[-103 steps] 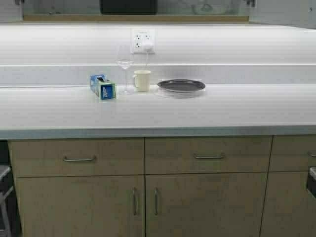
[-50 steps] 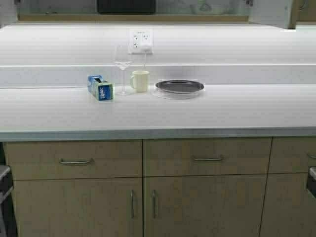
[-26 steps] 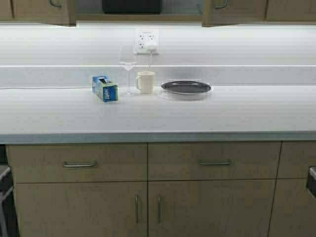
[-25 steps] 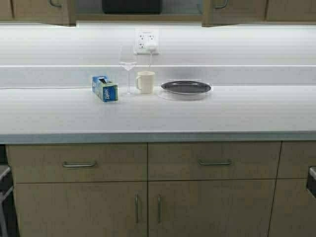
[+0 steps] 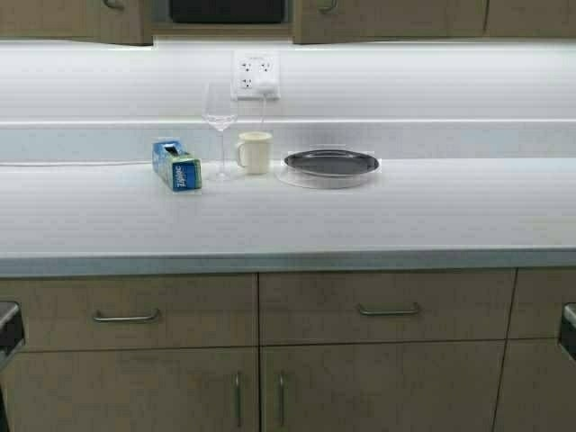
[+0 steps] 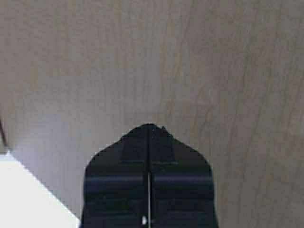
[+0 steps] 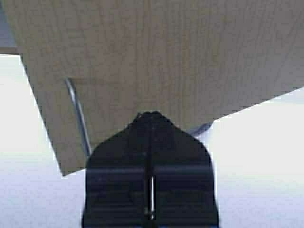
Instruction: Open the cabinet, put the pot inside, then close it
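The cabinet's (image 5: 387, 18) two tan doors show along the top of the high view, with a gap between them. A wide black shape (image 5: 229, 11) sits in that gap inside the cabinet; it looks like the pot. A bit of each arm shows at the side edges of the high view. My left gripper (image 6: 148, 126) is shut and empty, its tip close against a plain wood-grain door face (image 6: 152, 61). My right gripper (image 7: 151, 114) is shut and empty, its tip at the face of a door (image 7: 156, 52), beside the slim metal handle (image 7: 78, 114).
On the white counter (image 5: 288, 216) stand a blue box (image 5: 176, 165), a wine glass (image 5: 220, 117), a cream mug (image 5: 255, 152) and a flat dark lid (image 5: 331, 163). A wall socket (image 5: 255, 75) is behind them. Base cabinets with drawers (image 5: 378, 310) are below.
The robot has moved; the scene has shifted left and down. The cabinet doors have come into view, and the right door has swung inward, narrowing the gap over the black shape.
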You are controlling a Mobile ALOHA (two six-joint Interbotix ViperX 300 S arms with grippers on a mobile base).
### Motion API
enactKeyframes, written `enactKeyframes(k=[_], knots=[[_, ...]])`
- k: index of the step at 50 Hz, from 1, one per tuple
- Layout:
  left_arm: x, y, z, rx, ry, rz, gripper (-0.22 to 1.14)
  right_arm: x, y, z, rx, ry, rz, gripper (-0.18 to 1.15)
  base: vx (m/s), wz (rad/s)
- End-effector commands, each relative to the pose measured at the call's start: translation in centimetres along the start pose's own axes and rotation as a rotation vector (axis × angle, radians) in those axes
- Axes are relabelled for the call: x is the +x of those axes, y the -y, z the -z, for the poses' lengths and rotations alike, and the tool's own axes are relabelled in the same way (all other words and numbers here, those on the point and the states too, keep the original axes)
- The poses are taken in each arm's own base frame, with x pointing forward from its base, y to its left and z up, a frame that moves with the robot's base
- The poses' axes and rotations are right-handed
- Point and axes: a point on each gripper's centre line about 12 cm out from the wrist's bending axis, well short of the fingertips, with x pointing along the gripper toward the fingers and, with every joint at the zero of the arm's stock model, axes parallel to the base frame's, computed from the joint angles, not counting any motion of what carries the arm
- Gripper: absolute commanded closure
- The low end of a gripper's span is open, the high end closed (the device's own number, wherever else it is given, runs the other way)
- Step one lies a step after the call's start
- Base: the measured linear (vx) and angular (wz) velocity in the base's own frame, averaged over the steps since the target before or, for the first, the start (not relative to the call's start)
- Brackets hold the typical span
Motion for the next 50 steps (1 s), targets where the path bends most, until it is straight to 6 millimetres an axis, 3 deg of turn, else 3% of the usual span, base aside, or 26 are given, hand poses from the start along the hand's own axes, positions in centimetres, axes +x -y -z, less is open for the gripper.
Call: enactKeyframes(k=[1, 6, 12, 22, 27, 33, 39, 45, 50], knots=[[1.7, 2.2, -1.6, 0.004, 0.043, 0.052, 0.88, -1.3, 0.1, -1.2, 0.008, 0.04, -0.001, 0.9, 0.12, 0.05], [2.7, 2.8, -1.7, 0.004, 0.044, 0.063, 0.88, -1.5, 0.1, -1.1, 0.008, 0.038, 0.0, 0.9, 0.14, 0.04], [2.1, 3.1, -1.8, 0.005, 0.035, 0.074, 0.88, -2.3, 0.2, -1.2, 0.001, 0.033, 0.005, 0.9, 0.17, 0.11], [-2.3, 3.0, -1.3, 0.004, 0.016, 0.08, 0.88, -3.8, 0.3, -1.0, 0.011, 0.026, 0.009, 0.9, 0.19, 0.09], [-4.9, 4.0, -0.3, 0.004, 0.002, 0.11, 0.88, -4.1, 0.1, -0.9, 0.004, -0.01, 0.011, 0.9, 0.2, 0.07], [-7.5, 4.1, 0.8, -0.001, 0.005, 0.119, 0.88, -2.5, -1.7, -1.5, -0.02, -0.033, -0.029, 0.9, 0.19, 0.06], [-9.4, 4.2, 1.3, -0.006, 0.012, 0.127, 0.88, -0.2, -3.3, -3.5, -0.022, -0.009, -0.062, 0.9, 0.17, 0.0], [-10.5, 4.1, 1.6, 0.006, 0.017, 0.127, 0.88, 2.2, -4.7, -4.6, -0.013, -0.023, -0.08, 0.9, 0.17, -0.03], [-10.7, 4.2, 1.5, 0.006, 0.016, 0.132, 0.88, 2.3, -4.9, -4.5, -0.001, -0.041, -0.08, 0.9, 0.16, -0.08]])
